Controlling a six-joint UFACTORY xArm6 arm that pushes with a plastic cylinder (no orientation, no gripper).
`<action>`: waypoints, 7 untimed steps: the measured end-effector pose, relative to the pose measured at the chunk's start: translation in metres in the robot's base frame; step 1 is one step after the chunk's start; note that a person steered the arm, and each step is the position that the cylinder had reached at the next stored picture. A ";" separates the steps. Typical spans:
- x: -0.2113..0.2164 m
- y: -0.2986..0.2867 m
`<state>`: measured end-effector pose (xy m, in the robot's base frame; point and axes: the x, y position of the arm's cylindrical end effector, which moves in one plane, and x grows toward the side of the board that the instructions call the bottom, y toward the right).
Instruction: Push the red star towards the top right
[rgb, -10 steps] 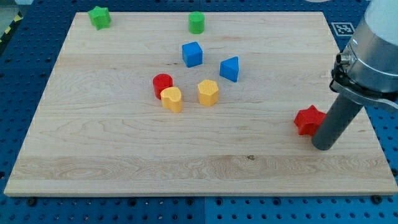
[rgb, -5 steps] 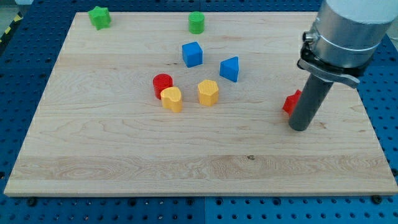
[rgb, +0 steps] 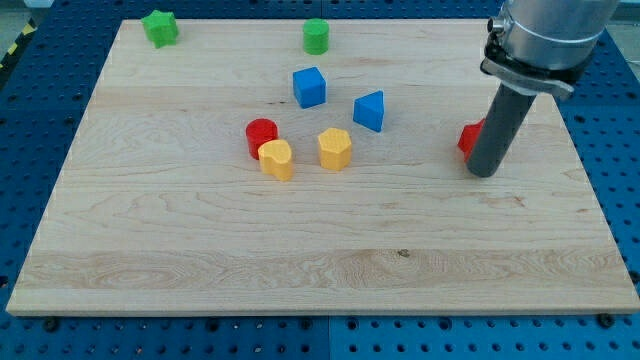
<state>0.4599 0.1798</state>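
The red star (rgb: 470, 139) lies on the wooden board (rgb: 200, 240) at the view's right, mostly hidden behind my rod; only its left part shows. My tip (rgb: 484, 172) rests on the board just below and to the right of the star, touching or nearly touching it.
A red cylinder (rgb: 261, 134), a yellow heart-like block (rgb: 277, 158) and a yellow hexagon (rgb: 335, 148) cluster at the centre. A blue cube (rgb: 310, 87) and a blue wedge (rgb: 370, 110) sit above them. A green star (rgb: 159, 27) and a green cylinder (rgb: 316, 36) sit near the top edge.
My tip has moved toward the view's top and left, then further up, and the red star has slid ahead of it from the lower right to higher on the board.
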 end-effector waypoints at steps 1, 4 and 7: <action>-0.024 0.002; -0.111 0.029; -0.188 0.059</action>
